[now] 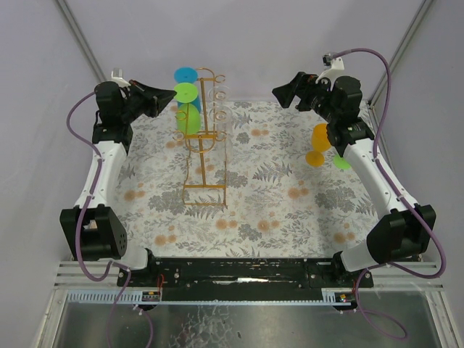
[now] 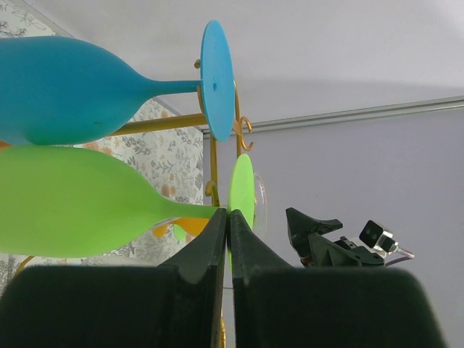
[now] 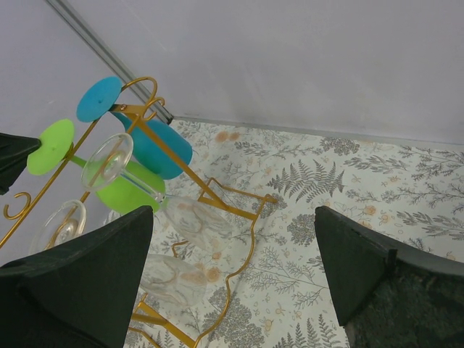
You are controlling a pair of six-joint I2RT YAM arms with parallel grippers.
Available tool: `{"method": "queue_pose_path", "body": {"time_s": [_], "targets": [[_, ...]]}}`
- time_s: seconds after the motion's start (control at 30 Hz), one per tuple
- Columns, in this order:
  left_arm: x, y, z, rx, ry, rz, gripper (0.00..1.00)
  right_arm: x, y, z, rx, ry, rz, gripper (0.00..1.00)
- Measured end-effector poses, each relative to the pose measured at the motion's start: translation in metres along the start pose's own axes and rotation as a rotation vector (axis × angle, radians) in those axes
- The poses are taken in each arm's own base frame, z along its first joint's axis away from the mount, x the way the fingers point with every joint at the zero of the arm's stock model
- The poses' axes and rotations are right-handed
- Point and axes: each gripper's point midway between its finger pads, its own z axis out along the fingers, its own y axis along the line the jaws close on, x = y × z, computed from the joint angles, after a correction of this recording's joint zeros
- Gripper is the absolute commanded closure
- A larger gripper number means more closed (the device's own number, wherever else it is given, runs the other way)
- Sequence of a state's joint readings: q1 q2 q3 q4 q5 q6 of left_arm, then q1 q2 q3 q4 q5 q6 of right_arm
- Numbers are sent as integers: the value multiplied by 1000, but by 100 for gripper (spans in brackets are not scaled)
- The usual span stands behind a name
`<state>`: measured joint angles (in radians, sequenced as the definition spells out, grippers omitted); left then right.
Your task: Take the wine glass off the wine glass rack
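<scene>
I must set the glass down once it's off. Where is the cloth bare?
Widest free patch: the floral tablecloth between the gold wire wine glass rack and the orange wine glass beside the right arm. The near strip by the arm bases is bare. Crowded: the rack's far end, with the blue wine glass and green wine glass.

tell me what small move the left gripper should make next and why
Probably keep the left gripper shut and ease the glass off the rack. Its fingers are pressed shut, with the tips pinching the edge of the foot of the opaque lime-green wine glass hanging on the gold wire rack. While shut they hold the foot, so opening them now would let the glass go.
</scene>
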<state>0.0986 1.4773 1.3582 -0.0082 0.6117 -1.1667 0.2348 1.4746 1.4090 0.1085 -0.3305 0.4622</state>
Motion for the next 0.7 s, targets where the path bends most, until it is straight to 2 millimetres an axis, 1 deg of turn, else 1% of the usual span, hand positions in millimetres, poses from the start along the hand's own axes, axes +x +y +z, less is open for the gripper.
{"method": "queue_pose_path", "body": {"time_s": [0.23,0.47,0.7], "targets": [[-2,-8,-7,14,-11,-7,100,1,0,0,2,3,-2,1],[-3,-11,-9,17,-15,-10,100,1,0,-2,4,8,0,1],[-8,-14,-15,21,-32,-5,100,-3,3,-5,-1,-4,-6,1]]}}
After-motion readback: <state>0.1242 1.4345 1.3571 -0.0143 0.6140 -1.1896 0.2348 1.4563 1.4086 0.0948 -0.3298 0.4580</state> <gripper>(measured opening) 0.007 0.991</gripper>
